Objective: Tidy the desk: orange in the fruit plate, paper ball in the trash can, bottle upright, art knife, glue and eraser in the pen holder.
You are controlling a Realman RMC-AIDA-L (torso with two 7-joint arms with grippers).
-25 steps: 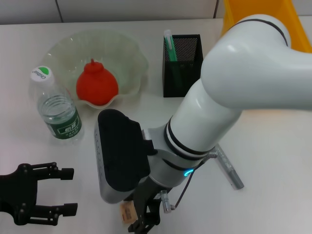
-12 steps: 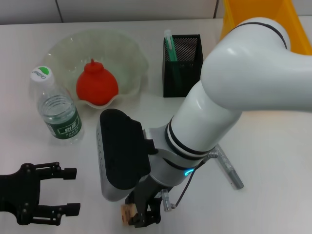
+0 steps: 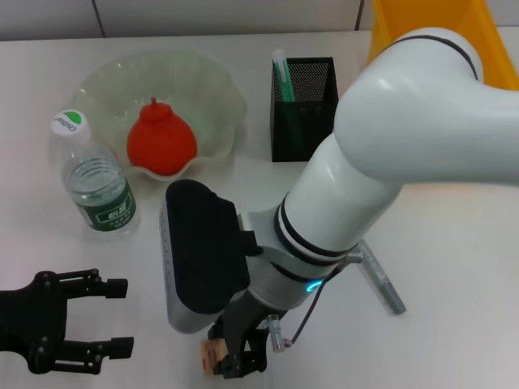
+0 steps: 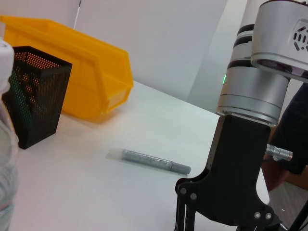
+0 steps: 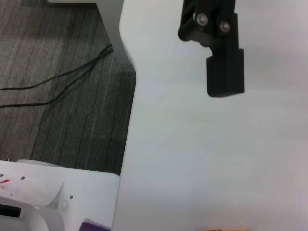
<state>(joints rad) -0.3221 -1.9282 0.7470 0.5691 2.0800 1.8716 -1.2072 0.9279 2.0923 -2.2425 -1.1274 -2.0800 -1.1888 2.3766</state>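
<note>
My big right arm barely moved in the last half second. A second ago my right pincer was wider open at the near edge of the desk, and since then it has closed on the eraser. So I think the grip worked, and next the eraser has to go to the pen holder.

The trash can sits at the far right corner. The fruit plate already has the orange in it. The bottle stands up straight, just beside the plate. The pen holder has the glue poking out of it. The art knife lies flat on the desk, partly under my right arm. I see no paper ball.

The eraser is the smallest thing, a little tan block with faint print. My right pincer is closed on it, near the front edge of the desk.

My left pincer waits wide open at the near left, holding nothing.
</note>
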